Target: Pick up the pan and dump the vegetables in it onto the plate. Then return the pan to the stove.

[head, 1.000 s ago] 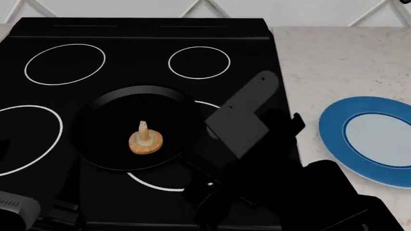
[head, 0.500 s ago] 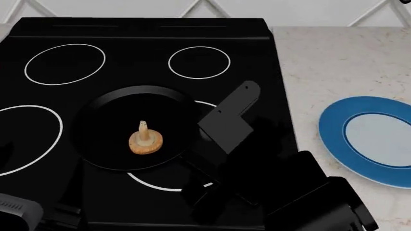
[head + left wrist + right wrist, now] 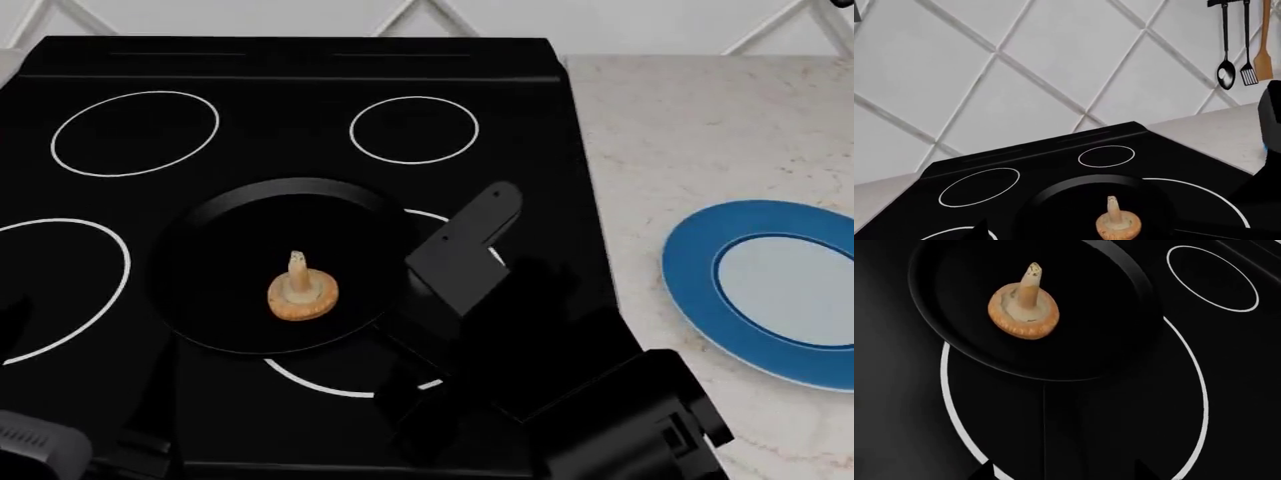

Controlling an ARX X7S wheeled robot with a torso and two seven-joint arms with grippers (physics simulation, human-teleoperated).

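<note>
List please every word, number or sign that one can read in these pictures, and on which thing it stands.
None: no letters or numbers can be read in any view.
The stove carries only plain white rings.
The pan, the plate and the wall tiles are unmarked.

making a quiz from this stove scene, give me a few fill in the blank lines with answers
1. The mushroom rests cap down, stem up, inside the ____.
2. The pan sits on the black ____.
3. The plate on the counter has a rim coloured ____.
4. Neither gripper holds the pan; its ____ lies below the right wrist camera.

Answers: pan; stove; blue; handle
</note>
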